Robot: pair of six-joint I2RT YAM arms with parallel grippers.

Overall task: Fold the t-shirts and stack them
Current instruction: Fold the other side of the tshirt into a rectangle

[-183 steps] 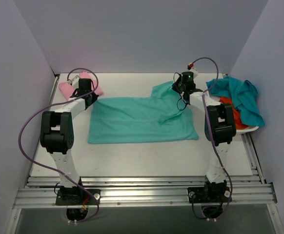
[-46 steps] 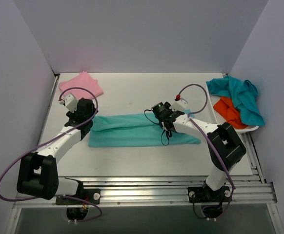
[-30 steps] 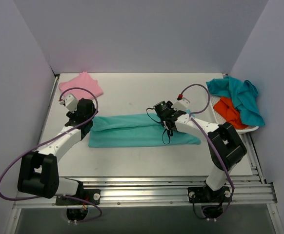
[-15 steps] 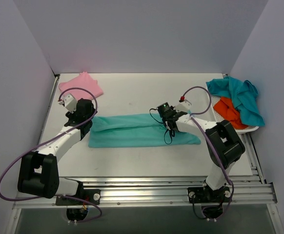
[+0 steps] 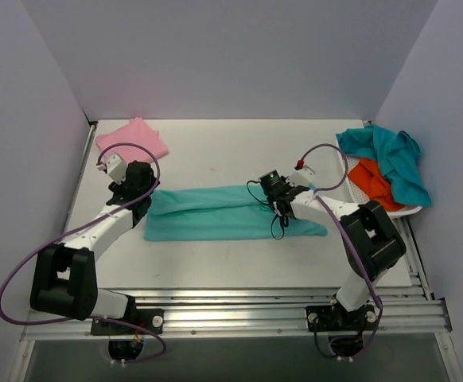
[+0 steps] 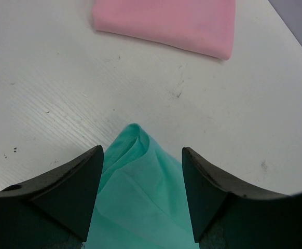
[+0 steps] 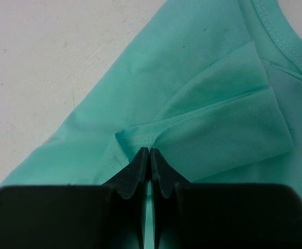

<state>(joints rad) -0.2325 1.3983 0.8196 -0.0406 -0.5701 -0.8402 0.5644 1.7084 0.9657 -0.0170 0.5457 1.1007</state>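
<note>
The light sea-green t-shirt [image 5: 215, 213] lies as a long folded strip across the middle of the table. My left gripper [image 5: 144, 197] hovers open over its left end, and the cloth's tip [image 6: 135, 155] shows between the spread fingers [image 6: 78, 181]. My right gripper [image 5: 273, 196] is at the strip's upper edge, right of centre. Its jaws are shut, pinching the hem of the folded sleeve [image 7: 150, 151], where the cloth puckers at the tips. The pink t-shirt [image 5: 132, 139] lies folded at the back left, seen too in the left wrist view [image 6: 166, 21].
A white tray [image 5: 410, 212] at the right edge holds a crumpled darker teal tee [image 5: 391, 155] and an orange tee [image 5: 372, 181]. Grey walls close in the table on three sides. Metal rails run along the near edge.
My right gripper has closed on the sleeve hem and moved lower, toward the front, to the shirt's upper edge. The left arm has moved and risen a little, its gripper now part open.
</note>
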